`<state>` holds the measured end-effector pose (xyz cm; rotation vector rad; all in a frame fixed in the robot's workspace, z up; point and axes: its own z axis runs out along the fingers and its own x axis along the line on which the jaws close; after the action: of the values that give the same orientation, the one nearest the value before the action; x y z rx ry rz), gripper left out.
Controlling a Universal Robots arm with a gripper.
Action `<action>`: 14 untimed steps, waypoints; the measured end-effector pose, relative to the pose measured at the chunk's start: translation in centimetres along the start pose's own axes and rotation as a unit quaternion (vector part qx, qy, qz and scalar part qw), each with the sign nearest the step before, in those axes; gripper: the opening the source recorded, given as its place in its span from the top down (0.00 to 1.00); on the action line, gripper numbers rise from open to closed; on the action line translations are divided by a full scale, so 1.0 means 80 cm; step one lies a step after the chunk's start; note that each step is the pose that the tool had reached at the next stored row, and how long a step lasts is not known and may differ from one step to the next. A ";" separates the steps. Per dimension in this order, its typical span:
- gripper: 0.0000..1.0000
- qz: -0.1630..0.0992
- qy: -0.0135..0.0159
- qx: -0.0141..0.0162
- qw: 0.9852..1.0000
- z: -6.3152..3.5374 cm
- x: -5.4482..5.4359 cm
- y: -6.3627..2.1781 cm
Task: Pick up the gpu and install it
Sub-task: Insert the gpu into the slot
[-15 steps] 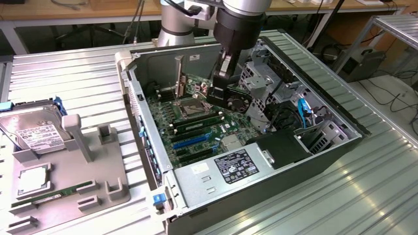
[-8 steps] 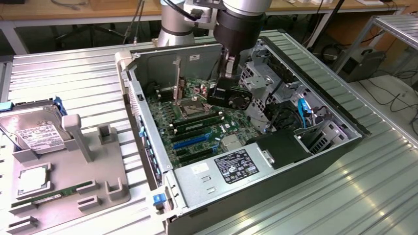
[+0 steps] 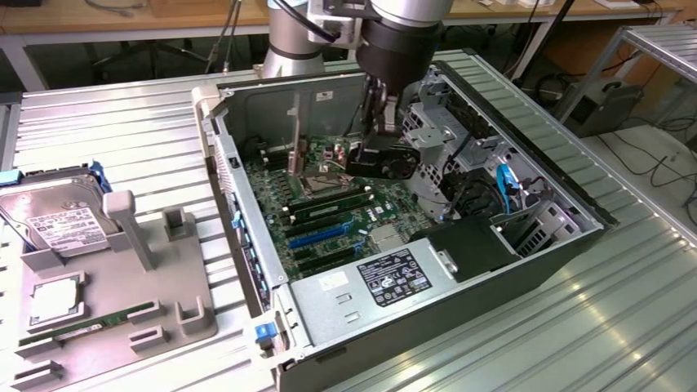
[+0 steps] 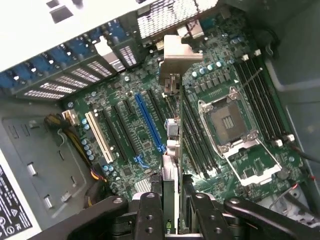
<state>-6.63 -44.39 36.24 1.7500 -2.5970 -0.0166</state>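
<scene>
My gripper (image 3: 376, 135) reaches down into the open computer case (image 3: 250, 245), over the motherboard (image 3: 326, 220). It is shut on the gpu (image 4: 172, 150), which I see edge-on in the wrist view. The card's silver bracket (image 4: 176, 55) points toward the case's rear slot covers (image 4: 55, 65). The black fingers (image 4: 150, 212) clamp the card's near end. It hangs above the board between the blue expansion slot (image 4: 150, 122) and the memory slots (image 4: 195, 135). In the exterior view the gpu (image 3: 384, 162) is a dark shape under the wrist.
An empty CPU socket (image 4: 230, 122) lies beside the card. The power supply (image 3: 381, 278) and drive cages (image 3: 458, 139) crowd the case. At the exterior view's left, a grey tray (image 3: 175, 302) holds a hard drive (image 3: 55, 216) and a green RAM stick (image 3: 87, 322).
</scene>
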 end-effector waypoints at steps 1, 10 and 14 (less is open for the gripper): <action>0.74 -0.012 0.000 0.000 1.000 0.000 0.000 0.000; 0.74 -0.104 0.001 0.000 0.995 0.005 0.000 0.000; 0.74 -0.116 0.001 0.001 0.993 0.014 0.003 0.007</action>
<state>-7.30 -44.40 35.17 2.0408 -2.3764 -0.0138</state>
